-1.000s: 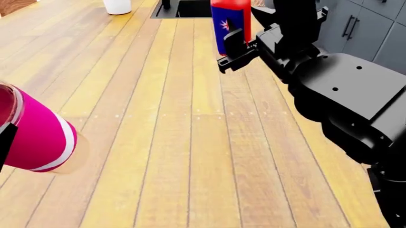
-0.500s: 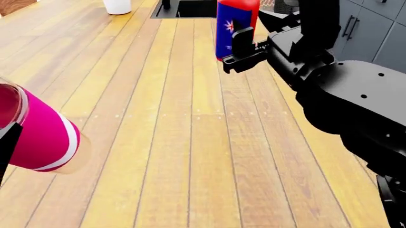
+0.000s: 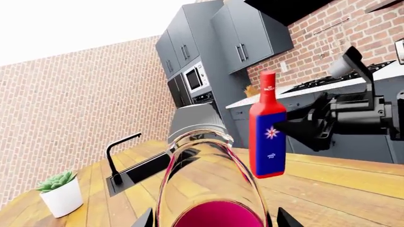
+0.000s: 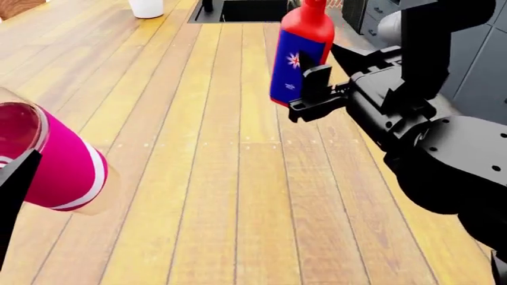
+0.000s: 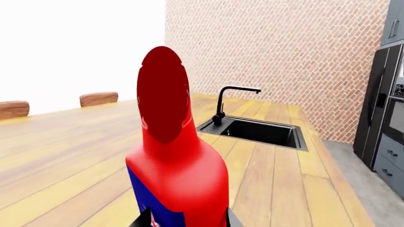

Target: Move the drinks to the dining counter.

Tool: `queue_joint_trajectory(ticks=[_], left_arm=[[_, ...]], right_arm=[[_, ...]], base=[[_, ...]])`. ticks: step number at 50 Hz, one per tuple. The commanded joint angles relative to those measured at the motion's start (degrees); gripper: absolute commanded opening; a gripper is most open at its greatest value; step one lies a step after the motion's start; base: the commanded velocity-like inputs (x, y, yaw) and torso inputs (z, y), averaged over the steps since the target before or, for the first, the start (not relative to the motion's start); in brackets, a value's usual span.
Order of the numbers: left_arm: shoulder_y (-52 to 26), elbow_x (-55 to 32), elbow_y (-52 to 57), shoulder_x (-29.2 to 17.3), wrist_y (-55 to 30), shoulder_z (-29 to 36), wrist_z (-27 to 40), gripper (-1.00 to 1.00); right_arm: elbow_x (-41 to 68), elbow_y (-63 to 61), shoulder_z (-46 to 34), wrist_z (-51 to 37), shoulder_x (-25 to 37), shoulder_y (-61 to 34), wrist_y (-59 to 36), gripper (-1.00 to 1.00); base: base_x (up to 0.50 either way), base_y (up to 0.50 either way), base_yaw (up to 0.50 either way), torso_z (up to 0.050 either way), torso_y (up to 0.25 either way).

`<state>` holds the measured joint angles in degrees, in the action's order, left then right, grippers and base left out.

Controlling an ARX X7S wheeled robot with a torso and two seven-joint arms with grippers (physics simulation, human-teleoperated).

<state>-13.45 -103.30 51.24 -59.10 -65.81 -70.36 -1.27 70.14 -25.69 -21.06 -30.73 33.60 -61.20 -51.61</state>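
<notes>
The right gripper [image 4: 310, 95] was clamped on the red bottle [image 4: 300, 53], tilted above the dining counter [image 4: 214, 178] at one o'clock. At nine o'clock, the left gripper [image 3: 215, 222] gripped the pink-labelled bottle [image 4: 56, 166] above the planks.

Dining counter [image 4: 206, 178] looks like honey-yellow wood planks, smooth satin; red bottle [image 4: 300, 53] is glossy plastic; clear bottle [image 4: 56, 166] see-through plastic, matt magenta label; right gripper [image 4: 313, 89] matt black.
</notes>
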Motion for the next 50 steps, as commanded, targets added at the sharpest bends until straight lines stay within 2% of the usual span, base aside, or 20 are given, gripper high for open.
queue_joint_trajectory(ticks=[1, 29, 50], left_arm=[[-0.3, 0.4, -0.2, 0.2, 0.2, 0.8, 0.1, -1.00], [0.0, 1.5, 0.3, 1.1, -0.2, 0.8, -0.9, -1.00], [0.2, 2.7, 0.4, 1.9, -0.5, 0.6, -1.9, -1.00]], right_arm=[[3.9, -3.2, 2.6, -1.3, 1.3, 2.2, -0.9, -1.00], [7.2, -6.9, 3.7, 0.7, 3.8, 8.7, 0.9, -1.00], [12.5, -5.6, 1.3, 0.8, 3.9, 5.7, -3.0, -1.00]], base=[[0.00, 0.00, 0.00, 0.000, 0.000], [0.00, 0.00, 0.00, 0.000, 0.001], [0.00, 0.00, 0.00, 0.000, 0.000]])
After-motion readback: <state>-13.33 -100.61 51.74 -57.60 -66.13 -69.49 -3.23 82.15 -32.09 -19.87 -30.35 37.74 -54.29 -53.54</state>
